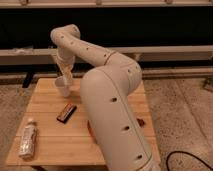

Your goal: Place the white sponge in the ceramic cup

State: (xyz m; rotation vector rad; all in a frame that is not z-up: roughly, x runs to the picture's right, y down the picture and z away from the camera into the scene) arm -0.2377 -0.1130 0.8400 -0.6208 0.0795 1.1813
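Note:
The ceramic cup is a small white cup standing on the back left part of the wooden table. My gripper hangs straight down over the cup, its tip well above the cup's rim. The white sponge does not show as a separate thing; it is hidden or out of view. My pale arm reaches from the lower right up and over to the cup and covers the middle of the table.
A dark rectangular bar lies in front of the cup. A pale plastic bottle lies at the front left. An orange-brown bowl is mostly hidden behind my arm. A wall with a ledge runs behind the table.

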